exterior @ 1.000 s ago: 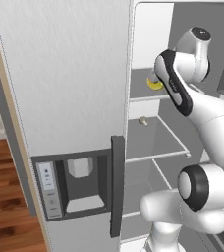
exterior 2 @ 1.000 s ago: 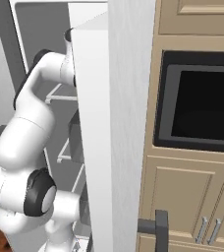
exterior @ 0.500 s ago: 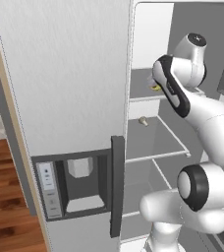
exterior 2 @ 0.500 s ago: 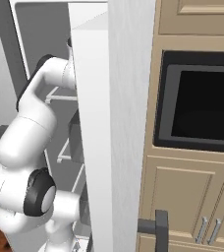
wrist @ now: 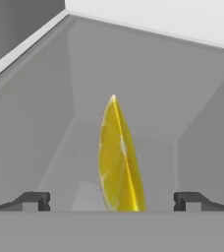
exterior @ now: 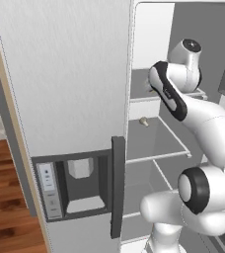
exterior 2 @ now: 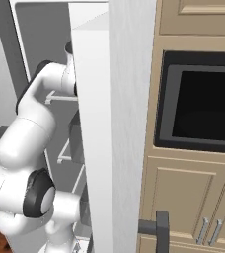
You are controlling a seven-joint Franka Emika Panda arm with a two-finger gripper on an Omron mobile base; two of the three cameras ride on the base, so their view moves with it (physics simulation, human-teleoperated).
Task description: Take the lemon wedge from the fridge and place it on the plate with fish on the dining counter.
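The lemon wedge (wrist: 118, 157) is a bright yellow crescent standing on edge on a grey shelf inside the fridge (exterior: 70, 74). In the hand view it rises right between my fingertips (wrist: 33, 201). My gripper (wrist: 113, 203) is open, one dark tip on each side of the wedge, with a gap on both sides. In the left base view my white arm (exterior: 171, 94) reaches onto the upper shelf (exterior: 139, 99) and covers the wedge. The plate with fish and the dining counter are out of view.
A small beige-brown lump (exterior: 143, 120) lies on the middle shelf (exterior: 154, 148) below my arm. The fridge door with the dark dispenser panel (exterior: 75, 183) stands to the left. The other open door (exterior 2: 129, 123) and the built-in oven (exterior 2: 203, 106) are at the right.
My arm has pushed further into the upper shelf and dropped lower. The forearm now hides the lemon wedge that showed in the left base view a second ago. The gripper stayed open.
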